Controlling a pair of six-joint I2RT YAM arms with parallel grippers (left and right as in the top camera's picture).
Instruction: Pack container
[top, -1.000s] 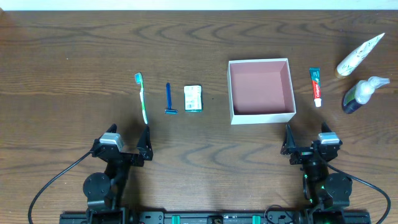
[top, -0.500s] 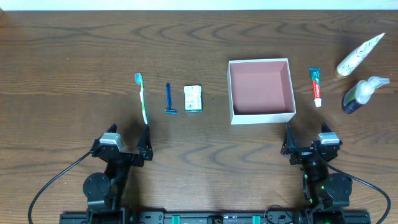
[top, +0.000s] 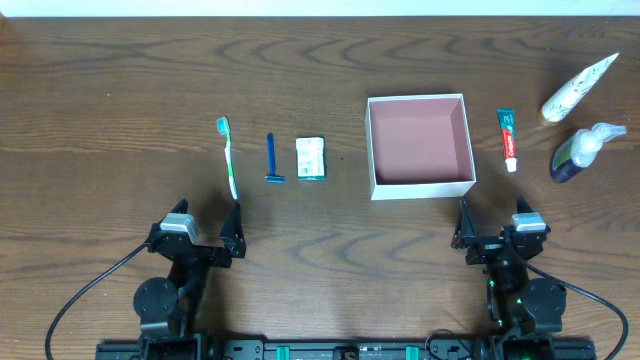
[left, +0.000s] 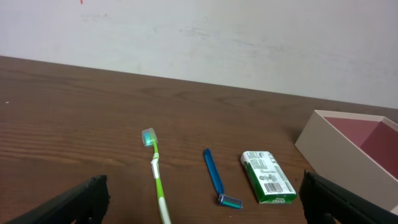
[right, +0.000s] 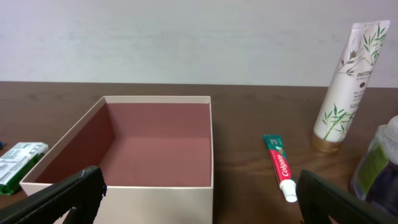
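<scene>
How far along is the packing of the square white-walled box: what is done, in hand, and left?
Done: nothing; the square white-walled container with a pink-brown inside is empty. In hand: nothing; the left gripper and right gripper stand open. Left: the green toothbrush, blue razor, green-white packet, red-white toothpaste tube, tall cream tube and dark pump bottle lie outside it on the wooden table.
</scene>
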